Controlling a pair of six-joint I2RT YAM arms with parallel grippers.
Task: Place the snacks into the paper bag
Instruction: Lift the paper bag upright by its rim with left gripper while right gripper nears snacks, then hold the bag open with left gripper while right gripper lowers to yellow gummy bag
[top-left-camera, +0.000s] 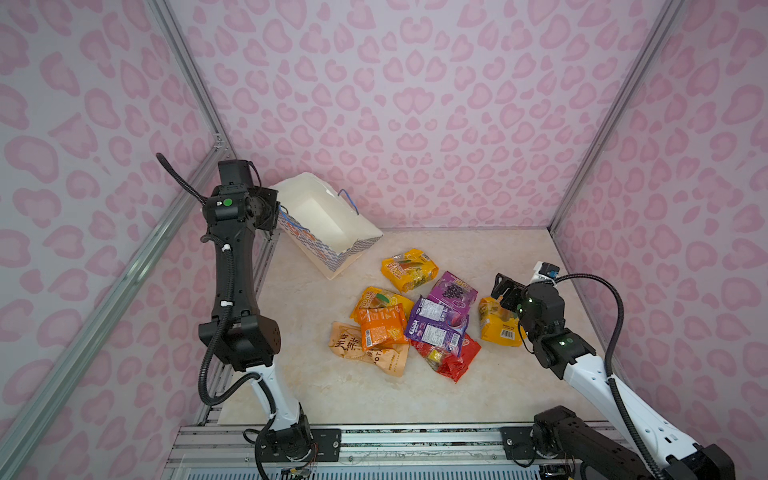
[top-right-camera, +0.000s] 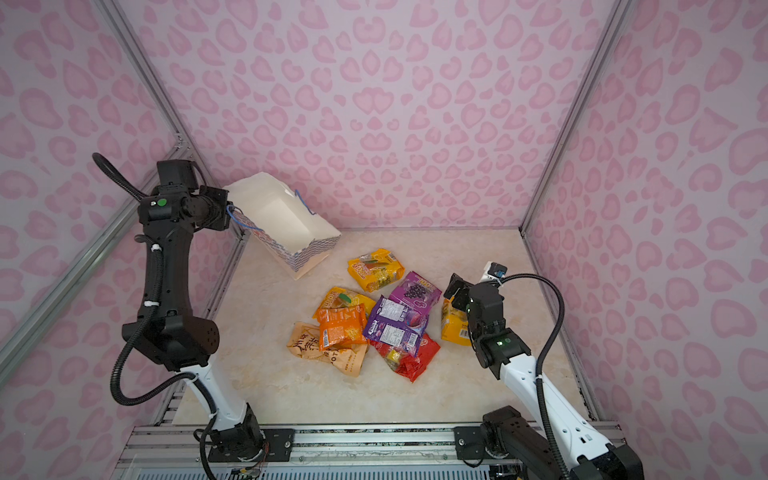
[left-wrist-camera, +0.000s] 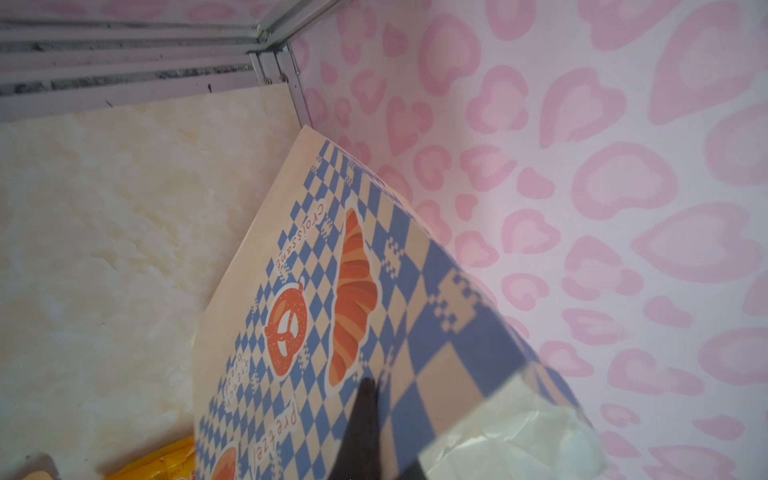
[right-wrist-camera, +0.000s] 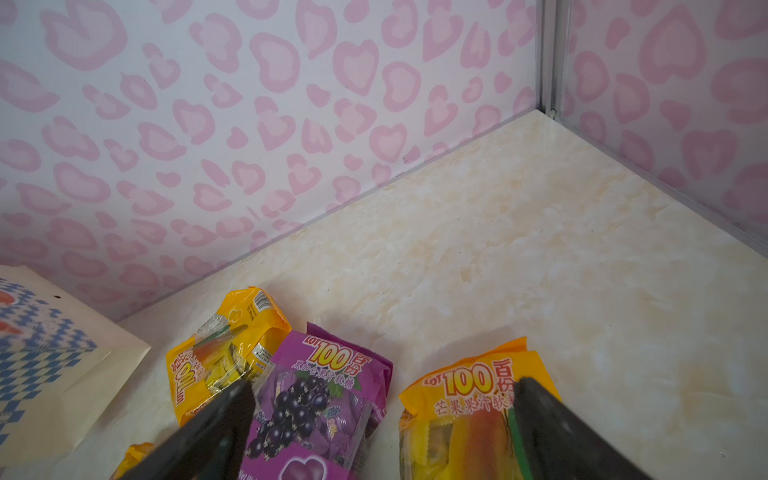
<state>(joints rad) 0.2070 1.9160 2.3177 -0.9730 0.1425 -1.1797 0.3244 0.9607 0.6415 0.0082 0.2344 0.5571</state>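
Top views, table (top-left-camera: 519, 395): pale marble-pattern surface, enclosed by pink heart walls (top-left-camera: 415, 104).
Paper bag (top-left-camera: 328, 224): at the far left of the table, tilted, with one bottom corner on the table. Its open mouth is turned up and its white inside is showing.
Snacks (top-left-camera: 419, 320): loose heap in the middle of the table, apart from the paper bag.
Tan chip bag (top-left-camera: 365, 353): front of the heap, partly under the orange packet (top-left-camera: 382, 326).
Red packet (top-left-camera: 455, 359): partly under a purple packet (top-left-camera: 436, 326) that lies back side up.
Yellow mango packet (right-wrist-camera: 465, 407): alone at the right side, just beside the purple grape packet (right-wrist-camera: 316, 399).
Left gripper (top-right-camera: 228, 212): pressed together on the upper rim of the paper bag, near a blue cord handle (top-right-camera: 237, 219).
Right gripper (right-wrist-camera: 384, 384): fingers spread wide, high over the gap between the grape and mango packets, holding nothing.
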